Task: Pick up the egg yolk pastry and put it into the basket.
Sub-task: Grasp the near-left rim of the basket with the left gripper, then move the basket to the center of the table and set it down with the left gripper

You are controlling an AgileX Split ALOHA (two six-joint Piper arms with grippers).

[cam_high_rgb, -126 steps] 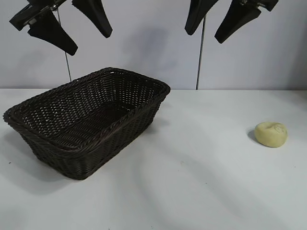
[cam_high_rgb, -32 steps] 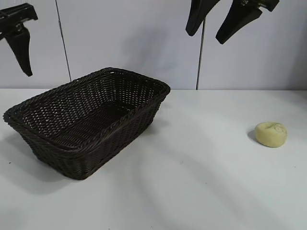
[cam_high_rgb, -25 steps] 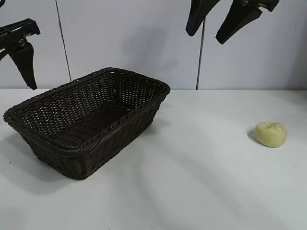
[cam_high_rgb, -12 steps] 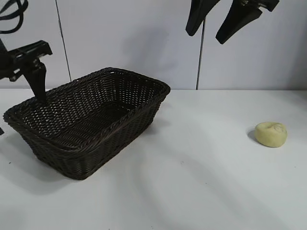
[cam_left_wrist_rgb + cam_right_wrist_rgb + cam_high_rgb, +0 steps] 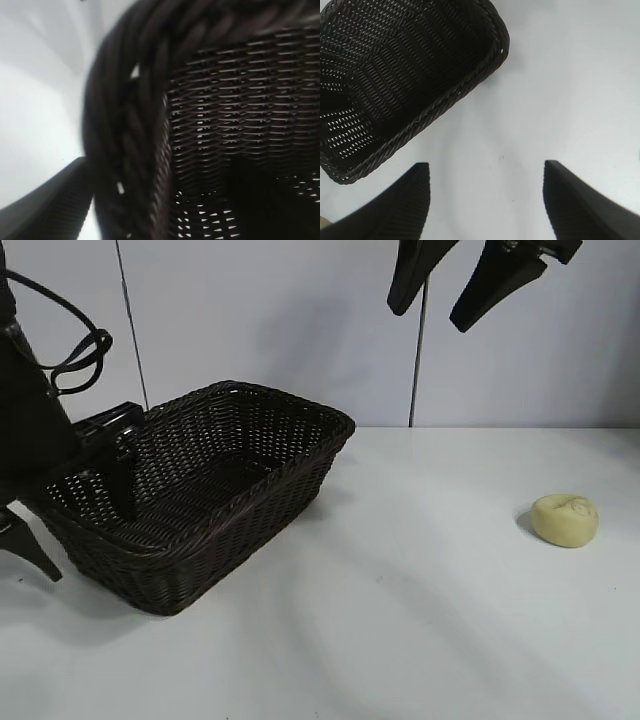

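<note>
The egg yolk pastry [image 5: 565,519], a small pale yellow ball, lies alone on the white table at the right. The dark woven basket [image 5: 262,472] stands at the left, nothing showing inside it. My left gripper [image 5: 90,545] straddles the basket's left end, one finger inside and one outside the braided rim [image 5: 125,125]. A thin gap shows between the outer finger [image 5: 50,205] and the rim. High above the table's middle hangs my right gripper [image 5: 428,318], open, with only bare table between its fingers [image 5: 400,205]. It looks down on the basket [image 5: 470,85].
The white table [image 5: 420,620] stretches between basket and pastry. A pale wall with two vertical seams stands behind. The left arm's black body and cable [image 5: 60,360] fill the far left edge.
My left arm has come down from above the basket's left end until its fingers stand on either side of the rim, and the fingers have drawn closer together. Right arm, basket and pastry are unmoved.
</note>
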